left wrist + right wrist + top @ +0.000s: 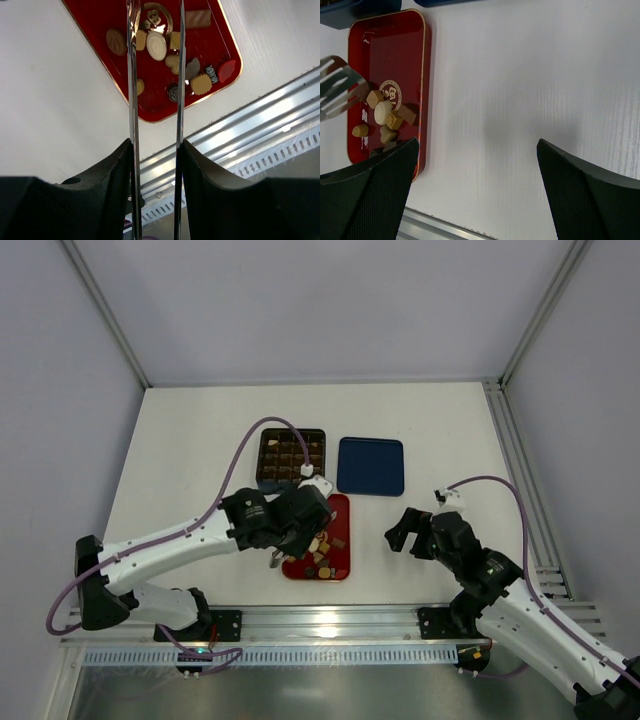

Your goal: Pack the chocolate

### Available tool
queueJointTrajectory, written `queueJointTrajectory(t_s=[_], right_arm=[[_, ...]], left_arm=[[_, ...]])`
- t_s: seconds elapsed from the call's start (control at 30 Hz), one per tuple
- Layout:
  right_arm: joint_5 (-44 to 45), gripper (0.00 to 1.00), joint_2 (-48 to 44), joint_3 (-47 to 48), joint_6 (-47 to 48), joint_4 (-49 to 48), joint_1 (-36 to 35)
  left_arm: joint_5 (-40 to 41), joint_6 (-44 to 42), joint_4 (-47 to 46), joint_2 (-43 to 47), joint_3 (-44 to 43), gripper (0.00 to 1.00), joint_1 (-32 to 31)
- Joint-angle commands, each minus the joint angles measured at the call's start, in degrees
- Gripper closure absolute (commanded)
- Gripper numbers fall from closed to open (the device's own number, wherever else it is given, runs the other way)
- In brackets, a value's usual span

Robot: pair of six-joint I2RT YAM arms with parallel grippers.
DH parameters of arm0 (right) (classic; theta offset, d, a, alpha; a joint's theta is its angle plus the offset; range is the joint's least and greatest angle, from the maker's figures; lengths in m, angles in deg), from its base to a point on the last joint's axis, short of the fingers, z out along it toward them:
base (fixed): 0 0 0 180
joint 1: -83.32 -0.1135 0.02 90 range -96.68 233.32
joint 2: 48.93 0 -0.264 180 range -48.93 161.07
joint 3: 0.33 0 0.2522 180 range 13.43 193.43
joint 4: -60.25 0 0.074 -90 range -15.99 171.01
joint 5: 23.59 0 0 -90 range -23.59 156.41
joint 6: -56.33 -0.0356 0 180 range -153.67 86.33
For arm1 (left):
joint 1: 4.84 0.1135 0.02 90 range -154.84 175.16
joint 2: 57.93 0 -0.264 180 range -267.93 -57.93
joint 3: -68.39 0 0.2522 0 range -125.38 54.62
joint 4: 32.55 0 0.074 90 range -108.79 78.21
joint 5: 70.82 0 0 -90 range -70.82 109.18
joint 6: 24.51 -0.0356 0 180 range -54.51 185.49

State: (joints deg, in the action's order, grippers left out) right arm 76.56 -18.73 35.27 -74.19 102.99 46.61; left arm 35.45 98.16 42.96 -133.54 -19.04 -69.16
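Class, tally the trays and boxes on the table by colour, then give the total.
Red tray: 1
Blue tray: 1
Brown box: 1
Total: 3

One tray (pixel 341 512) was red with a gold rim, the other tray (pixel 370 465) navy. The chocolate (pixel 156 45) was tan, cream and dark brown, one piece (pixel 211 74) striped. The tongs (pixel 132 80) were silver, the box (pixel 292 456) dark brown, the tabletop (pixel 200 440) white.

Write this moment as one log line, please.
left claw: holds tongs over red tray | chocolates: in tray | right claw: open, empty
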Motion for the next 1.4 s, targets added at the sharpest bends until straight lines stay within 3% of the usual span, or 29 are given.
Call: queueJointTrajectory(t_s=[0.0, 0.23, 1.37], right_arm=[[1.27, 0.0, -0.66, 0.48, -0.44, -0.14, -0.21], [1.27, 0.0, -1.28, 0.13, -0.53, -0.05, -0.21], [1.71, 0.0, -1.72, -0.14, -0.71, 0.56, -0.12]], left_arm=[[0.6, 4.16, -0.15, 1.35, 2.38, 0.58, -3.53], [1.13, 6.53, -1.46, 0.38, 5.9, 0.58, -7.32], [0.43, 6.18, -3.13, -3.49, 7.57, 0.61, -9.95]])
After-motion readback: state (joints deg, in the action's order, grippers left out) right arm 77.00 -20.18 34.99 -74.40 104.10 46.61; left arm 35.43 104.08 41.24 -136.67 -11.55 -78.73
